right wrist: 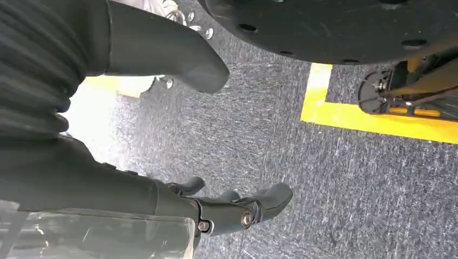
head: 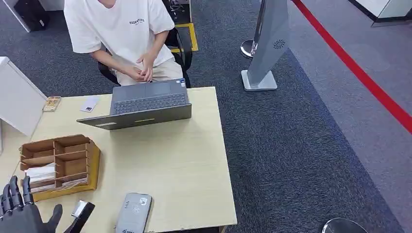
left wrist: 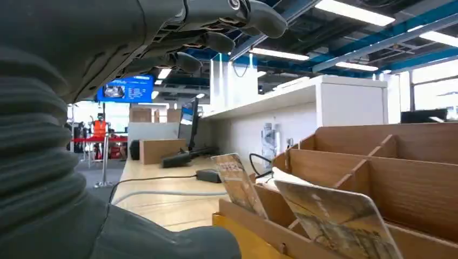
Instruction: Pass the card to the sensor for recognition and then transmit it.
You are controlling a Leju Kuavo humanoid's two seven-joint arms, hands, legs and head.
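Glossy cards lean in a compartmented wooden box.

Grey carpet floor with yellow marking; red barrier belt; light wood table; grey stand; ceiling strip lights.

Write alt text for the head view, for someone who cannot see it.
A robot's left hand, fingers spread and holding nothing, hovers near a wooden card rack on a pale table. A grey sensor lies at the near edge; across the table a seated person faces an open laptop.
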